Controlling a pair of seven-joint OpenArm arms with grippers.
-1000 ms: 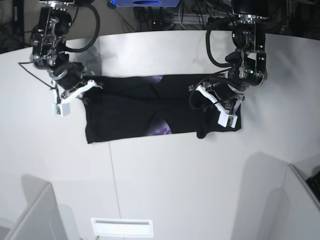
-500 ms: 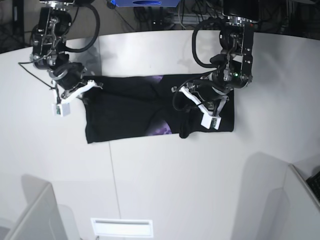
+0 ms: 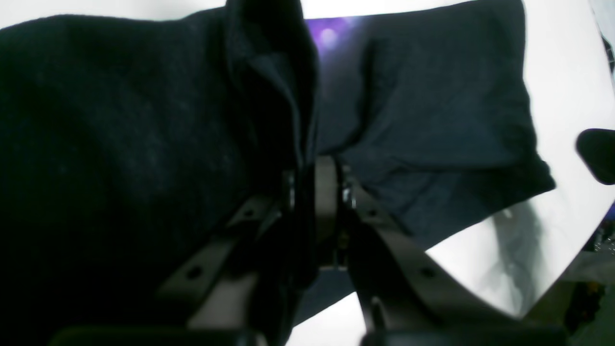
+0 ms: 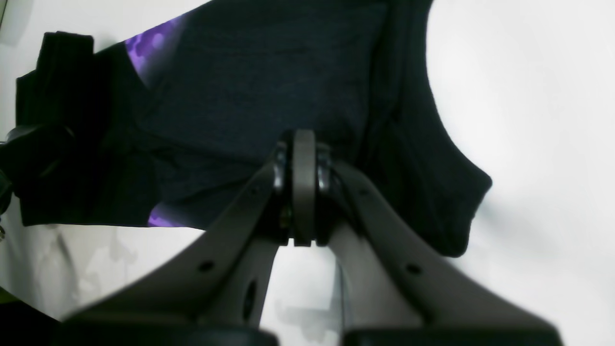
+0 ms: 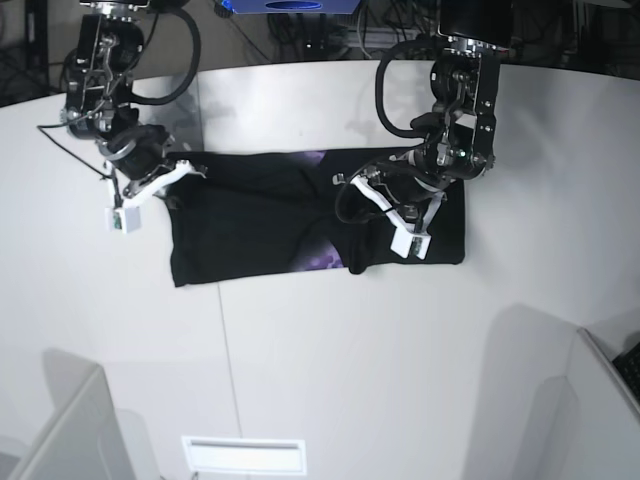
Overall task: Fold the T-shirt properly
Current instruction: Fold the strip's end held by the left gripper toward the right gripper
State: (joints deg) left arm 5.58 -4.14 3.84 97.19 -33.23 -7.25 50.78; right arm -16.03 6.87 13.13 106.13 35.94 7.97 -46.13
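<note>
The left gripper (image 3: 314,185) has its fingers pinched tight on a raised fold of the black T-shirt (image 5: 260,225), the cloth bunched up between the pads. The right gripper (image 4: 298,192) has its fingers pressed together at the shirt's hem; I cannot tell whether cloth is caught between them.

In the base view the T-shirt lies as a wide band across the middle of the white table (image 5: 330,350), a purple patch (image 5: 322,260) showing at its 6 o'clock edge. Bare tabletop opens broadly toward 6 o'clock and past both ends.

The left arm (image 5: 455,110) reaches down from 1 o'clock, its wrist bent over the shirt's right end; the right arm (image 5: 100,90) descends from 11 o'clock to the shirt's upper left corner.
</note>
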